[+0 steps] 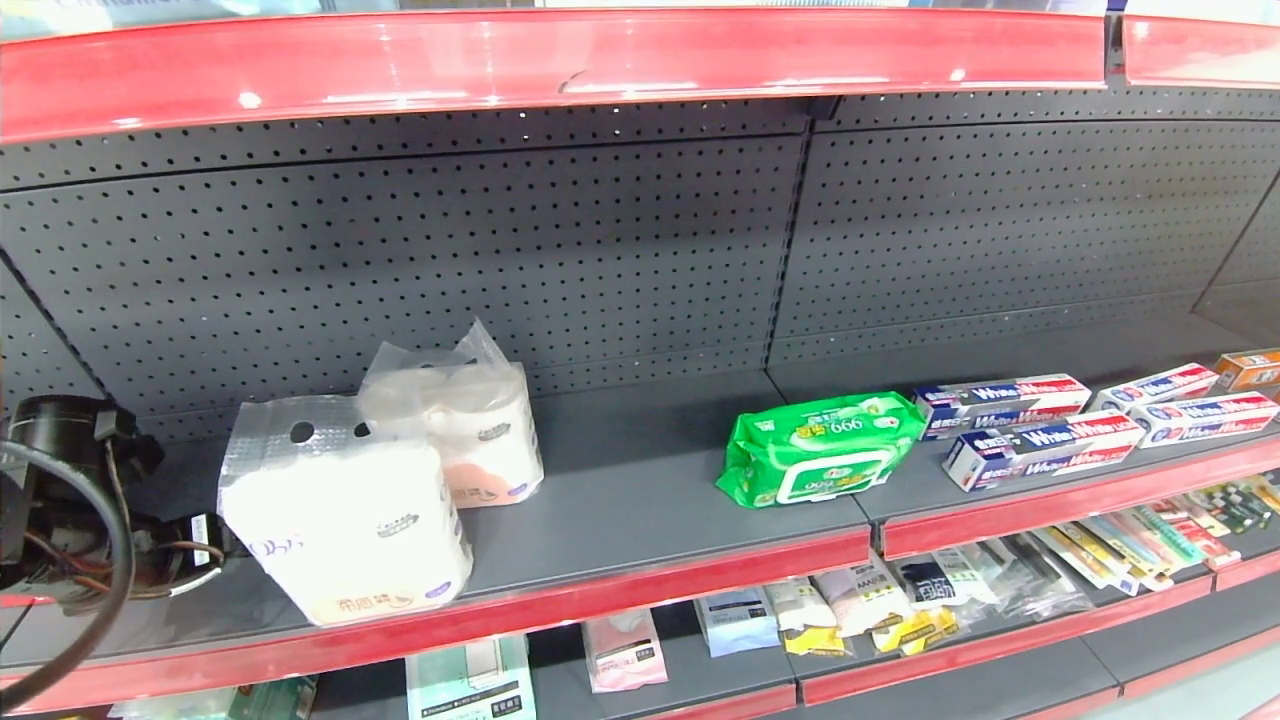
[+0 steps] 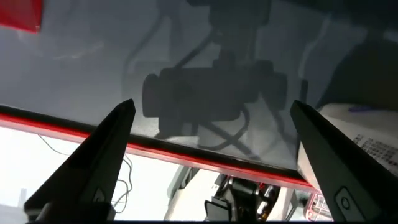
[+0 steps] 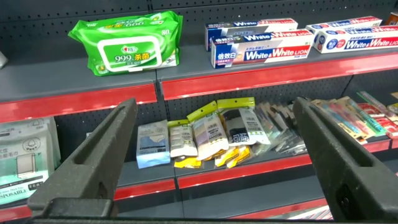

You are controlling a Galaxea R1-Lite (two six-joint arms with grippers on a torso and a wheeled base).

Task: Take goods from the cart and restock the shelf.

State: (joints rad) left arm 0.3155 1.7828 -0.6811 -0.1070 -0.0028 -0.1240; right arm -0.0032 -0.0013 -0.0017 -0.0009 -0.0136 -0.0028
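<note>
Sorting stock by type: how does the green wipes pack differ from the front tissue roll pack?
The green wipes pack stands on its long side; the front tissue roll pack stands taller. The wipes pack is green, the roll pack white in clear wrap. Both sit on one shelf.

Large number on green wipes pack (image 1: 815,448), lettering on toothpaste boxes (image 1: 1040,448)

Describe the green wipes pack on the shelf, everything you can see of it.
The green wipes pack is a soft, glossy plastic pouch, bright green with a white-framed flap label on its front face. It looks sealed and plump. It stands on its long side on the grey shelf, slightly askew to the red front edge, left of the toothpaste boxes and apart from them. Nothing else touches it.
</note>
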